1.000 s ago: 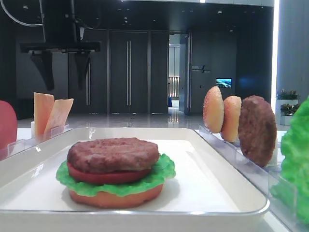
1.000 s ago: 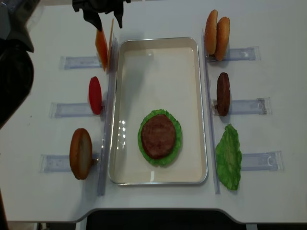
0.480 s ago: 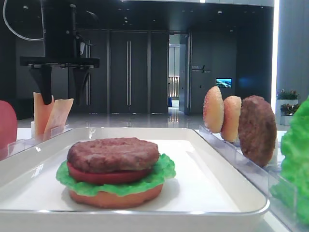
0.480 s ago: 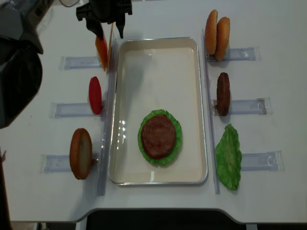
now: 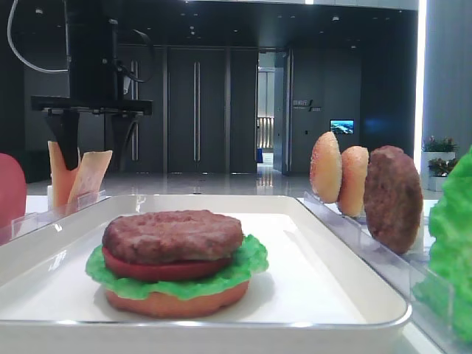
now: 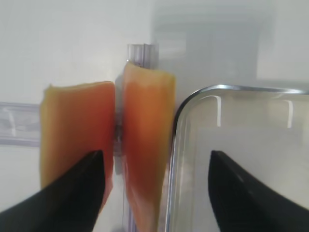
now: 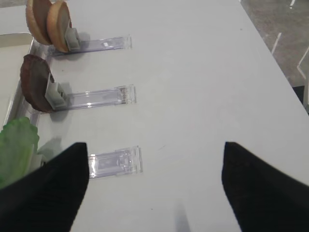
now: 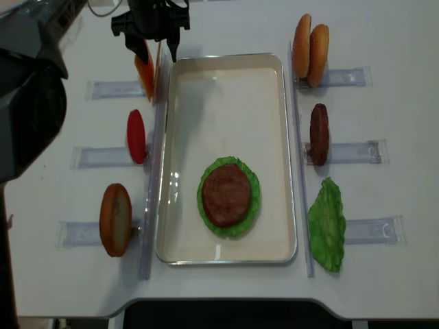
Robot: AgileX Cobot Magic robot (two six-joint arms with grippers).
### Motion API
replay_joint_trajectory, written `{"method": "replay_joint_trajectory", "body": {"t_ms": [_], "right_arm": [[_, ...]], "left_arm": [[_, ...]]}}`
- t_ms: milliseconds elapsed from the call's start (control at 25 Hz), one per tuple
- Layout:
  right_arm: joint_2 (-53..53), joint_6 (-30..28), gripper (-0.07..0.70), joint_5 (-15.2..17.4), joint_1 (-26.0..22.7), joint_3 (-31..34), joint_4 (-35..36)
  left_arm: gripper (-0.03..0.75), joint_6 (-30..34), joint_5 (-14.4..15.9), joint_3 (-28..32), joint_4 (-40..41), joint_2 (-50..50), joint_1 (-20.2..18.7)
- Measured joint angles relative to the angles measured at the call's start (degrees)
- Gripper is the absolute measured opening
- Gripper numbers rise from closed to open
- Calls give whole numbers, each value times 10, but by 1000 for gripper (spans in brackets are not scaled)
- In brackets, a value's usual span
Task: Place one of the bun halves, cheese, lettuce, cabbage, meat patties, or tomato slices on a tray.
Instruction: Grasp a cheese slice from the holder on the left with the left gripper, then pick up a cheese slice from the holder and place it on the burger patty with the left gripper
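Left gripper, jaws apart, straddles the right-hand one of two upright cheese slices; closing here risks knocking it against the tray rim beside it.

Lighting: bright, even overhead; dark hall backdrop in the low view.
Glare streaks on tray rim, 12 o'clock; left wrist view soft, cheese blurred.

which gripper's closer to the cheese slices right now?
Left. The left gripper hangs right over the cheese slices, jaws open astride the one nearer the tray. The right gripper is across the tray, near the lettuce.
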Motion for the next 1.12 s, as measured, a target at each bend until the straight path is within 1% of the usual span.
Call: {"method": "replay_joint_trajectory", "body": {"t_ms": [120, 200, 320, 440, 520, 560, 680, 880, 1120], "right_arm": [[0, 0, 539, 0, 0, 0, 0], [0, 0, 539, 0, 0, 0, 0], [0, 0, 539, 0, 0, 0, 0], [0, 0, 539, 0, 0, 0, 0], [0, 0, 539, 0, 0, 0, 0], [0, 0, 539, 0, 0, 0, 0], [0, 0, 539, 0, 0, 0, 0], [0, 0, 539, 0, 0, 0, 0], [0, 0, 539, 0, 0, 0, 0]], "left_arm": [[508, 4, 0, 0, 4, 1, 0], [469, 8, 0, 0, 5, 2, 0], [347, 10, 0, 0, 8, 2, 0], [182, 19, 0, 0, 10, 2, 0], [87, 24, 0, 0, 10, 2, 0], [54, 27, 0, 0, 12, 2, 0], [29, 37, 0, 0, 14, 2, 0], [29, 40, 0, 0, 12, 2, 0], [27, 41, 0, 0, -8, 0, 0]]}}
